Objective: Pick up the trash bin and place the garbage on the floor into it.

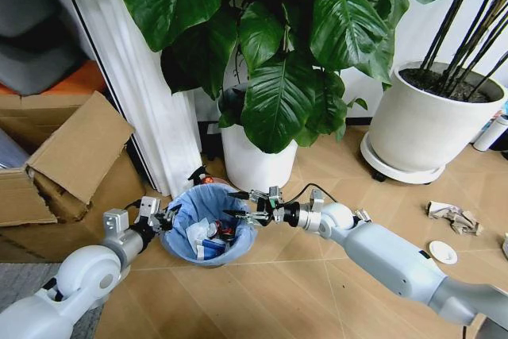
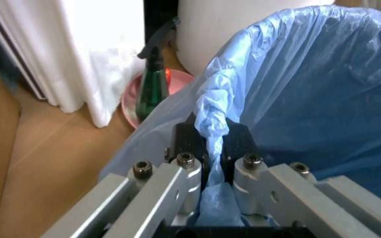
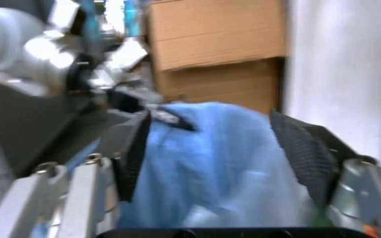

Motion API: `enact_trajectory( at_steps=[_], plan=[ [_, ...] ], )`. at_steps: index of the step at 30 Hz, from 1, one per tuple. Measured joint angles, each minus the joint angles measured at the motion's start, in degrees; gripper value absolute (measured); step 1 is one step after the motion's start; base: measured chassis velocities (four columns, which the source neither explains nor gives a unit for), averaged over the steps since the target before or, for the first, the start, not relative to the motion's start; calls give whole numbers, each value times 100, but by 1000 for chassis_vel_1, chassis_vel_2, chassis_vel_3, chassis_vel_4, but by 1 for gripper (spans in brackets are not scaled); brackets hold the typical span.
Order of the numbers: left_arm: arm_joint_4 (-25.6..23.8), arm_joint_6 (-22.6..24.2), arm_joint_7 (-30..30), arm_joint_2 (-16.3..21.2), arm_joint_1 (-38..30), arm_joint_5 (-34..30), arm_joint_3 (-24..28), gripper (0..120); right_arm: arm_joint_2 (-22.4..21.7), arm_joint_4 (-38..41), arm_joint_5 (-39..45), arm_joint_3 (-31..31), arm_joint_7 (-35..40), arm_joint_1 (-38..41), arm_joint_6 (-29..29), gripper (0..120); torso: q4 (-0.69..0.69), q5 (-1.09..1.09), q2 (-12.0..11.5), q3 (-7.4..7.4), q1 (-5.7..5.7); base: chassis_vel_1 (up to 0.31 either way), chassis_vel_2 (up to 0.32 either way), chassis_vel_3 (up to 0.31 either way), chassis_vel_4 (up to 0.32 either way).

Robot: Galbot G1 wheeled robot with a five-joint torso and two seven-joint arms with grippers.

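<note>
The trash bin (image 1: 184, 245) is a small black bin lined with a light-blue bag (image 2: 323, 99), standing in front of the white plant pot. My left gripper (image 1: 167, 218) (image 2: 212, 144) is shut on the bin's rim, pinching the bag's folded edge. My right gripper (image 1: 236, 205) (image 3: 210, 129) hovers open over the bin's far side, nothing between its fingers (image 3: 303, 153). Inside the bin lie white paper wads (image 1: 198, 236), a red scrap (image 1: 225, 232) and blue-white wrapper. On the floor to the right lie a crumpled grey-brown wrapper (image 1: 454, 216) and a white disc (image 1: 443, 252).
A leafy plant in a white pot (image 1: 255, 160) stands just behind the bin, and a second large white pot (image 1: 425, 121) stands at the right. A green spray bottle (image 2: 152, 84) on a pink saucer sits by the white curtain (image 1: 139, 77). Cardboard boxes (image 1: 71, 156) crowd the left.
</note>
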Motion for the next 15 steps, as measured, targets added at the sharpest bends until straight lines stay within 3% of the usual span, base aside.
enact_trajectory(
  at_steps=[3, 6, 7, 9, 15],
  plan=[
    [-7, 0, -7, -34, 60, 8, -75, 1, -88, 10, -147, 408, 213, -288, 55, 79, -1, 0, 0, 0, 0, 0, 0, 0, 0],
    [-23, 0, -23, -124, 128, 20, -214, 1, -278, 49, -447, 1481, 640, -1105, 64, 95, -2, 0, 0, 0, 0, 0, 0, 0, 0],
    [-23, 0, -23, -124, 128, 20, -214, 1, -278, 49, -447, 1481, 640, -1105, 64, 95, -2, 0, 0, 0, 0, 0, 0, 0, 0],
    [-41, 0, -37, -173, 164, 21, -287, 1, -385, 164, -600, 2196, 884, -1741, 88, 100, -6, 1, 0, -1, -1, 0, 0, 0, 0],
    [-83, 0, -62, -238, 225, 26, -381, 1, -435, 388, -901, 3255, 1159, -2558, 153, 100, -3, 0, 0, -1, -1, 0, 0, 0, 0]
  ],
)
